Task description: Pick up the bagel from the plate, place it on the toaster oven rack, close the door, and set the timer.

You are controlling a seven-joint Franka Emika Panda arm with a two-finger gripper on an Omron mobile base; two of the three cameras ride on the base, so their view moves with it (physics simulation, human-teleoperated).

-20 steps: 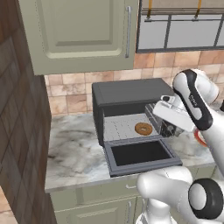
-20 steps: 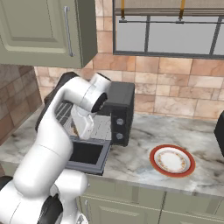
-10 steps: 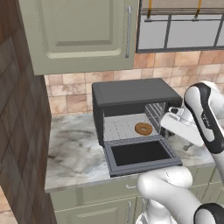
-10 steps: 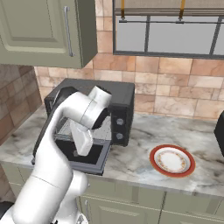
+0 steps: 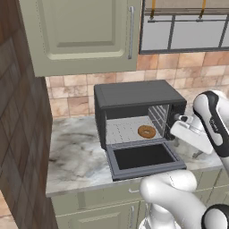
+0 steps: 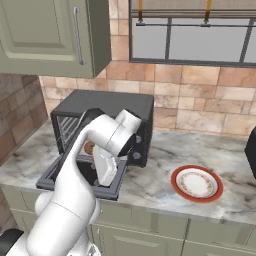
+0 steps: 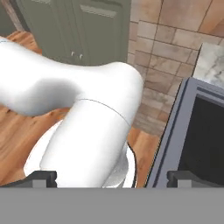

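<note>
Golden-brown round bagel (image 5: pixel 146 131) lies on the light-grey wire rack (image 5: pixel 129 130); dark glass-paned door (image 5: pixel 144 159) hangs open; white red-rimmed plate (image 6: pixel 196 184) sits apart; gripper (image 7: pixel 112 178) jaws spread wide, empty.

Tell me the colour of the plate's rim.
Red-orange, around a white centre; the plate shows best in the right base view.

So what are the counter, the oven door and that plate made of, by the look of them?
Counter: seems polished marble, grey-white with veining. Door: apparently dark grey metal framing a dark glass pane. Plate: probably glazed ceramic, white with a red-orange rim. All rendered, so these are looks only.
</note>
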